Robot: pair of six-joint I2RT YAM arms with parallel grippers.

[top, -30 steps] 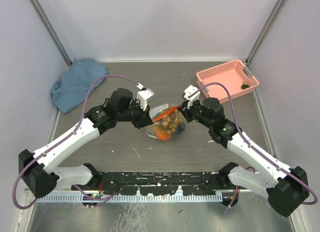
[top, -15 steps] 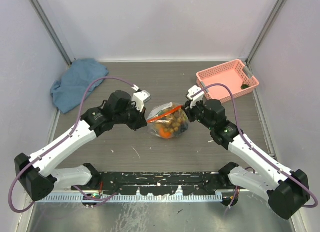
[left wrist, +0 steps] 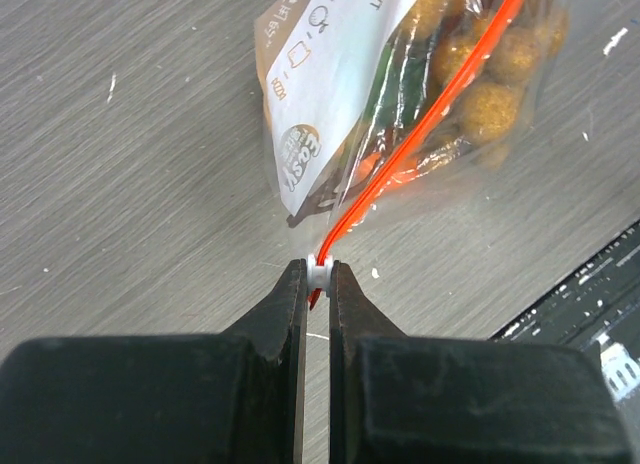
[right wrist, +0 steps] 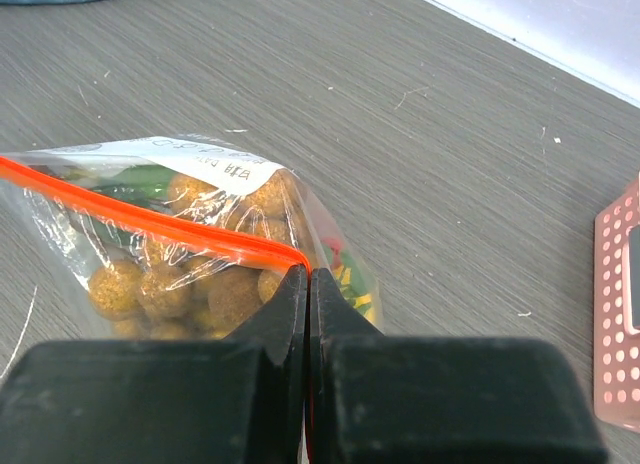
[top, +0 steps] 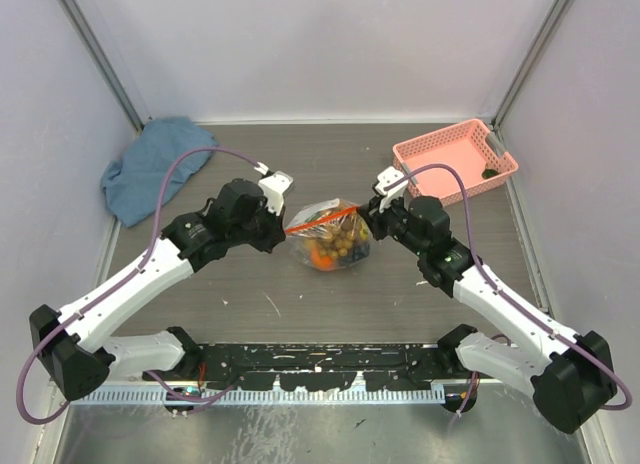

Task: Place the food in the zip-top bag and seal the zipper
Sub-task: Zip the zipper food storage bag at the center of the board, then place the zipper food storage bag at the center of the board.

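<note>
Zipper (right wrist: 150, 217) ends are pinched by the left hand (left wrist: 319, 282) and right hand (right wrist: 308, 282), both angled inward.

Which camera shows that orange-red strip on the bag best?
The right wrist view: the zipper runs large and sharp across the mouth of the bag. The left wrist view shows it close too, but slanted and foreshortened. In the top view it is only a short thin line.
</note>
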